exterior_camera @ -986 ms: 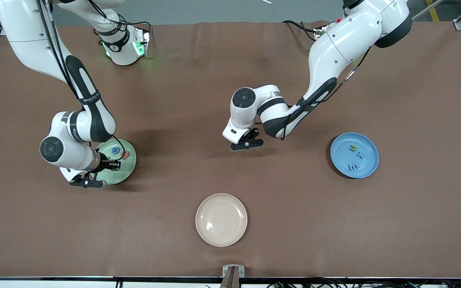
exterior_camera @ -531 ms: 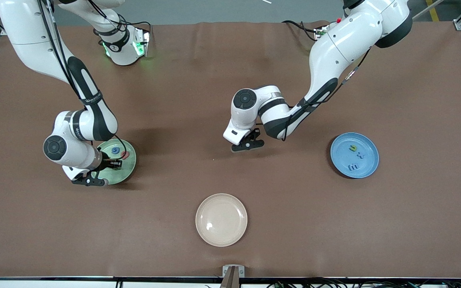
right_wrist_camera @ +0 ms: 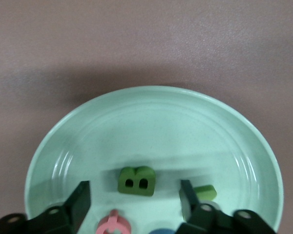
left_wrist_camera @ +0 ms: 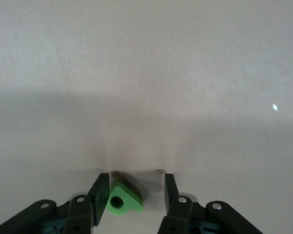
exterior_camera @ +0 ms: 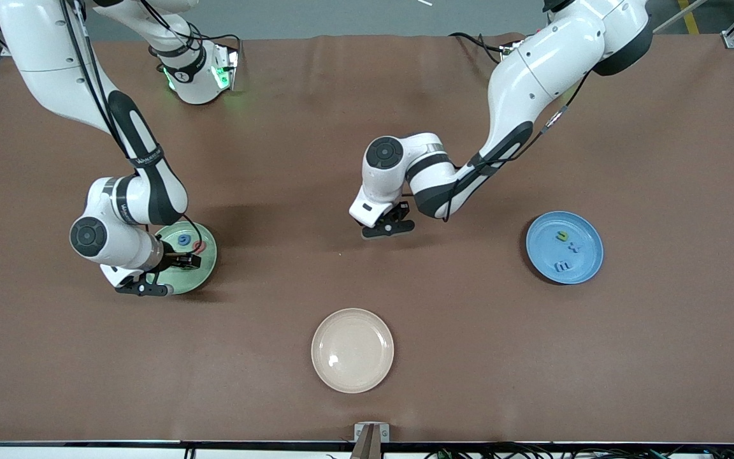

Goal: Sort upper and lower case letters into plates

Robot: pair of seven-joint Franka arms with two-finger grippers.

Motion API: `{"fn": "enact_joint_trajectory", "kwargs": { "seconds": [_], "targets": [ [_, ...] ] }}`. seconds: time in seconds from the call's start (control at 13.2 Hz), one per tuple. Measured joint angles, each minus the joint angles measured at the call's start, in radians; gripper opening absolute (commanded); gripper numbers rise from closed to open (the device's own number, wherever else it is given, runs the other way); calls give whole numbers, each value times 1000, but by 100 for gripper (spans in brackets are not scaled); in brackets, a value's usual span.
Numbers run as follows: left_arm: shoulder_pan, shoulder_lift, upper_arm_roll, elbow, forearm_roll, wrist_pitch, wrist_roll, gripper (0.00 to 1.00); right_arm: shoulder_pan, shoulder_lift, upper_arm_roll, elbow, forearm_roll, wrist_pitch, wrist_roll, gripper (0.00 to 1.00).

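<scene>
The right hand (right_wrist_camera: 134, 202) hangs low over the mint green plate (right_wrist_camera: 151, 126) with its fingers (right_wrist_camera: 80, 200) spread wide and nothing between them; directly under the gap lies a dark green letter B (right_wrist_camera: 136, 181), flat on the plate floor, with a pink letter (right_wrist_camera: 114, 224), a blue letter (right_wrist_camera: 161, 230) and a second green piece (right_wrist_camera: 204, 191) close around it. The plate sits toward the right arm's end of the surface, roughly midway between that end's two corners. The risk here – as I judge it – is in the retreat; the fingertips stand close to the letters, so any sideways drift on the way up could clip one and skate it toward the rim.

The left hand (left_wrist_camera: 133, 195) is at the middle of the surface, fingers half open, a bright green letter (left_wrist_camera: 124, 200) lying between them; it appears to press against one finger (left_wrist_camera: 100, 190) and stand clear of the other, so I cannot say the grip is made. If the fingers close off-centre, the piece could twist or squirt out – or ride up tilted and fall short of the blue plate (exterior_camera: 564, 247), which waits toward the left arm's end with three small letters (exterior_camera: 566, 248) on it; the cream plate (exterior_camera: 352, 350) near the front edge is bare.
</scene>
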Motion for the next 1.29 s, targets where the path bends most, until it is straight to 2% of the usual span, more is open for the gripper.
{"fn": "enact_joint_trajectory", "kwargs": {
  "seconds": [0.45, 0.61, 0.76, 0.91, 0.99, 1.29],
  "targets": [
    [-7, 0, 0, -10, 0, -9, 74, 53, -19, -45, -12, 298, -1, -452, -43, 100],
    [-2, 0, 0, -11, 0, -10, 77, 60, -52, -64, -14, 364, -6, -517, -57, 100],
    [3, -1, 0, -11, 0, -11, 78, 77, -65, -95, -15, 389, -47, -541, -64, 100],
    [8, -2, 0, -11, 0, -12, 80, 79, -62, -140, -10, 398, -82, -566, -64, 100],
    [8, -2, -1, -11, 0, -12, 80, 85, -61, -164, -8, 405, -89, -582, -64, 100],
    [7, -2, -6, -12, 0, -23, 80, 85, -64, -215, -10, 531, -100, -775, -64, 100]
  ]
}}
